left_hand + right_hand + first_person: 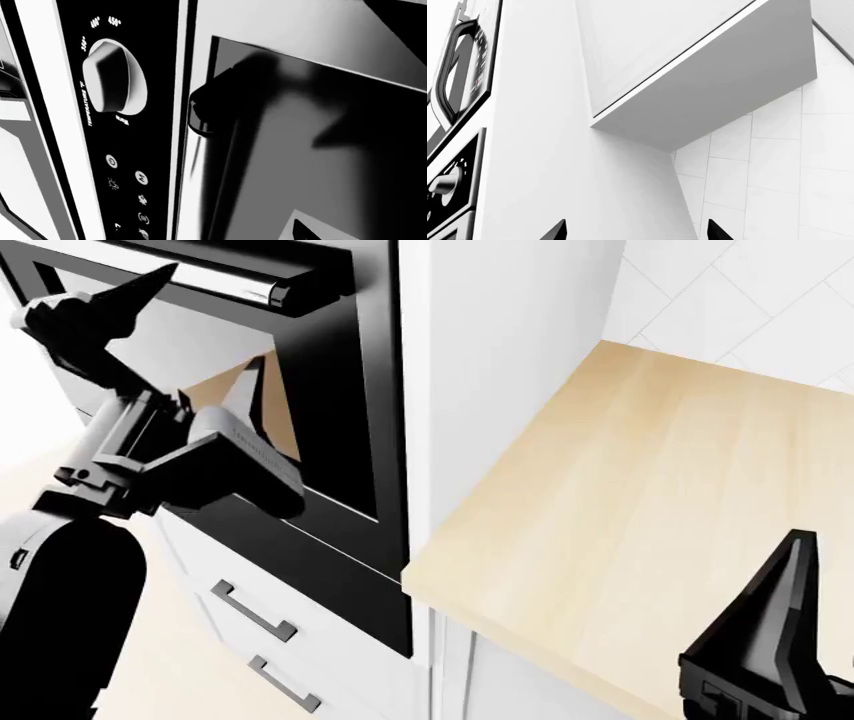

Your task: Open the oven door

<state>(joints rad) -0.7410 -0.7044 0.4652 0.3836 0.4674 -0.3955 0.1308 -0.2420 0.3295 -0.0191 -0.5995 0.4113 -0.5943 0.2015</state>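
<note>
With the left gripper (114,302) near the handle (254,282), its opening unclear, hook the bar squarely, then pull the door (340,410) outward.

The oven door (340,440) is filling the upper left of the head view, a glossy black frame around a wide glass window that is mirroring dark arm shapes and a patch of warm tan. Its thick silver bar handle (247,282) is running along the top edge, slanting down toward the right and ending in a dark bracket. The door's right edge is lying against the white cabinet side, and whether a gap is opening there cannot be told. In the left wrist view the handle's end mount (200,112) is showing up close against the shiny door panel.
</note>
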